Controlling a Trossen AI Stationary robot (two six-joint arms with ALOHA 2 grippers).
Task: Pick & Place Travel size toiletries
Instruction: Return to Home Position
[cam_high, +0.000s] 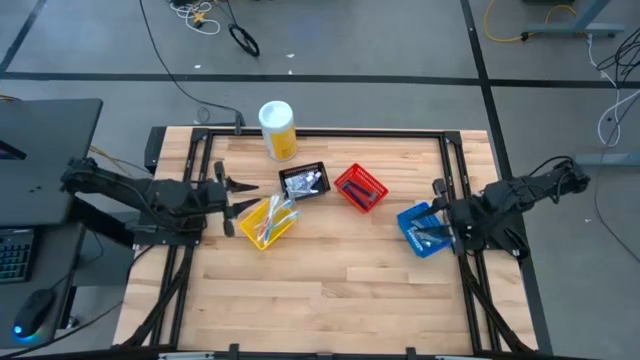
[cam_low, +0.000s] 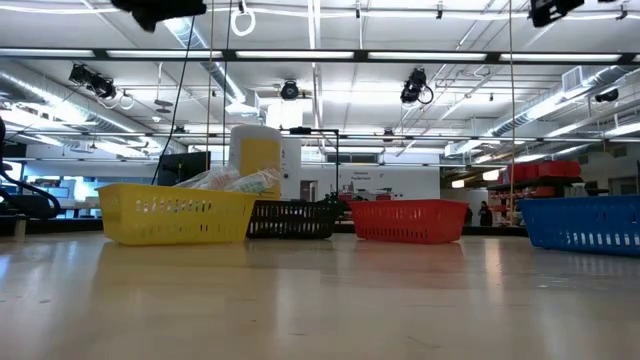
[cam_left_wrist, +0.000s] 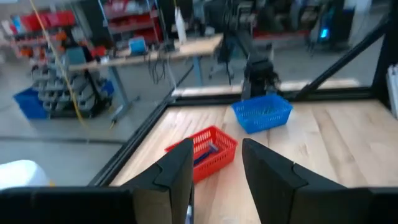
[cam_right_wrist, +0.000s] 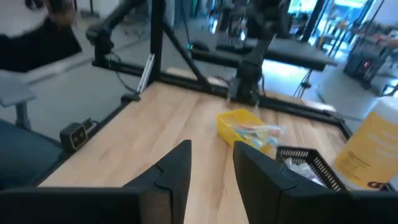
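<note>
The travel size toiletries lie sorted in four mesh baskets on the wooden table. A few toothbrushes lie in the yellow basket (cam_high: 252, 232) and poke above its rim (cam_low: 235, 180). Small white items (cam_high: 303, 182) sit in the black basket (cam_high: 318, 168). Dark slim items (cam_high: 362, 196) lie in the red basket (cam_high: 345, 180), and others (cam_high: 430, 237) in the blue basket (cam_high: 408, 222). My left gripper (cam_high: 240, 195) hangs open near the table's left edge, above and left of the yellow basket. My right gripper (cam_high: 438, 208) hangs open over the blue basket. Nothing is between the fingers of either gripper (cam_left_wrist: 217, 171) (cam_right_wrist: 211, 163).
A big white-and-yellow canister (cam_high: 277, 130) stands at the far edge behind the black basket. A black metal frame (cam_high: 330, 132) runs along the table's far and side edges. Bare wood (cam_high: 330, 290) stretches across the near half of the table.
</note>
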